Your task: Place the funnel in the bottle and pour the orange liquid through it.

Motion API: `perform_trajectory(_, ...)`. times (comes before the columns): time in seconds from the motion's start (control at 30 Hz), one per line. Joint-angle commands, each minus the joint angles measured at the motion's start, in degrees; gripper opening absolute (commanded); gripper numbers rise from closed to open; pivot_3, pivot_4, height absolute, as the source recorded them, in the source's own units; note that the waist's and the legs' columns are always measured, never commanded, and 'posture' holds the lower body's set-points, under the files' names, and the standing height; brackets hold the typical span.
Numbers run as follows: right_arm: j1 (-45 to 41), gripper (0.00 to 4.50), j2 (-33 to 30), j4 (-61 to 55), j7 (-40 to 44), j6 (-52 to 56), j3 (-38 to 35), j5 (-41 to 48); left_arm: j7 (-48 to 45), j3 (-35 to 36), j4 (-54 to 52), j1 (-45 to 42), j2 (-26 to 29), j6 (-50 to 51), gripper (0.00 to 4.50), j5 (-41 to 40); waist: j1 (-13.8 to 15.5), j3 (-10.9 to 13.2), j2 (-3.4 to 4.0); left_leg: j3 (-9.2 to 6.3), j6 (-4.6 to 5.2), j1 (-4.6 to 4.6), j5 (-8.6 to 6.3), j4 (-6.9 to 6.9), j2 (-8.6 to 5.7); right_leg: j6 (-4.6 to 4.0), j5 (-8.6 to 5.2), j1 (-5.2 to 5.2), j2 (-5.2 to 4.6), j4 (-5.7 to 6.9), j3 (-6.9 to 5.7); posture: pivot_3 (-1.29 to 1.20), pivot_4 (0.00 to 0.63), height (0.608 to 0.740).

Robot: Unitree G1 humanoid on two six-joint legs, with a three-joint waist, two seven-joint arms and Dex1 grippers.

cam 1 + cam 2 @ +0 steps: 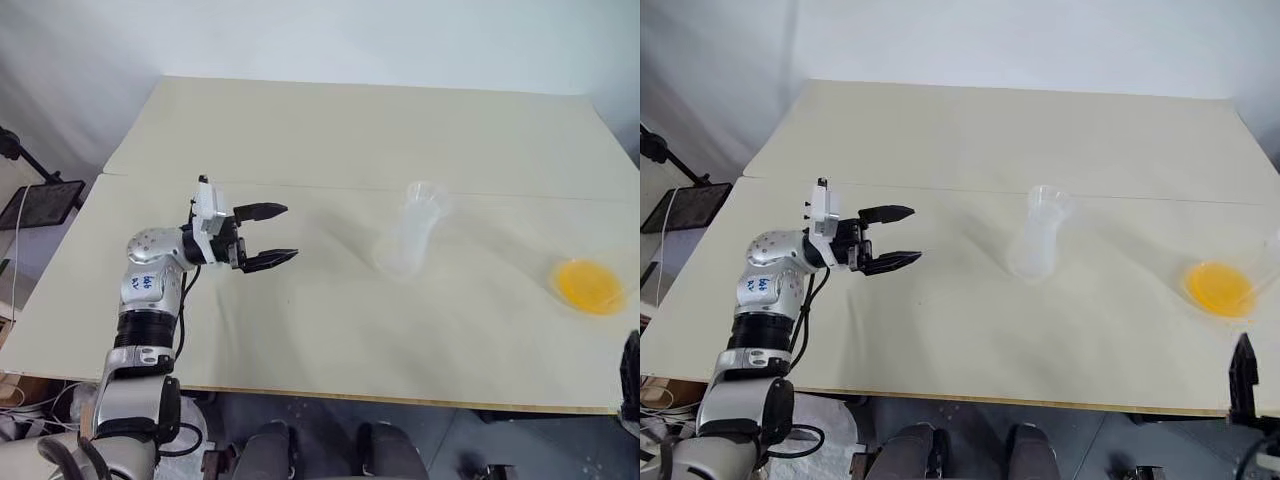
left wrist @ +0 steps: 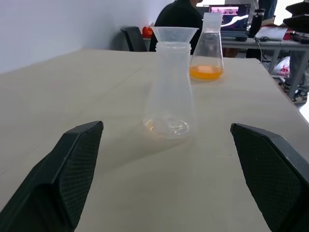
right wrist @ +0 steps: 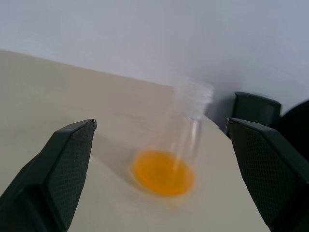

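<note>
Funnel sits in bottle; your grippers, left and right, hang spread, empty. Next: grasp the flask, pour.

We saw the bottle standing upright near the middle of the table, clear, wider at its base than at its neck. The funnel, a small clear cone, sat in its mouth. The orange liquid lay in the bottom of a second clear flask, well apart from the bottle, near the table's right edge.
</note>
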Motion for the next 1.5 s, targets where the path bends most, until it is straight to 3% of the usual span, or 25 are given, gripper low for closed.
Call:
perform_trajectory(0.03,1.34,4.5,0.99,0.71,-0.96,-2.21,-2.05,2.27,-0.7,-1.54,-4.94,1.85,1.49,2.92,4.49,-2.5,-0.05,-0.01,0.02,0.02,0.0,0.01,0.0,0.0,0.0,0.0,0.0,0.0,0.0,0.0,0.03,0.0,0.15,0.74)
perform_trajectory(0.17,-0.37,4.5,-2.11,0.59,-3.3,2.15,-1.89,5.17,-0.33,-2.43,-7.41,3.38,1.97,3.66,4.49,-3.36,-0.1,-0.02,0.04,0.04,0.0,0.02,0.0,-0.01,0.02,0.0,0.0,-0.01,0.0,0.0,0.11,0.0,0.15,0.74)
perform_trajectory(0.47,-12.85,4.5,-21.44,5.62,-16.22,24.85,-6.92,15.77,0.75,-3.09,-13.3,6.78,3.58,6.46,4.49,-5.8,0.0,-0.13,0.21,0.1,0.0,0.05,0.0,0.0,0.03,-0.02,0.0,-0.02,0.03,0.01,0.24,0.0,0.15,0.74)
perform_trajectory(0.63,-18.22,4.5,-29.45,12.25,-14.6,32.63,-6.91,16.39,2.48,-2.76,-15.22,8.26,4.21,6.55,4.49,-6.57,0.21,-0.13,0.21,0.13,0.09,0.02,-0.01,0.04,-0.03,-0.02,0.0,0.02,-0.01,-0.04,0.28,0.0,0.15,0.74)
perform_trajectory(0.87,-28.79,4.5,-37.6,24.84,-7.71,35.0,-4.13,12.54,4.26,-2.9,-18.46,10.74,4.73,7.21,4.49,-7.9,0.06,-0.13,0.21,0.18,0.09,0.03,-0.01,0.04,-0.01,-0.02,0.0,0.01,0.02,-0.06,0.3,0.0,0.15,0.74)
perform_trajectory(1.37,-44.95,4.5,-41.23,40.14,0.95,33.43,0.76,5.81,6.88,-2.74,-21.13,12.38,5.48,7.24,4.49,-8.86,0.14,-0.13,0.21,0.22,0.09,0.01,0.0,0.04,-0.01,-0.01,0.0,0.0,0.02,-0.1,0.29,0.0,0.15,0.74)
perform_trajectory(1.5,-46.12,3.58,-40.34,41.15,1.81,31.48,1.04,4.02,7.3,-2.74,-21.35,12.47,5.56,7.13,4.5,-8.91,0.1,-0.13,0.21,0.22,0.08,0.01,0.0,0.04,0.0,-0.01,0.0,0.0,0.03,-0.1,0.28,0.0,0.15,0.74)
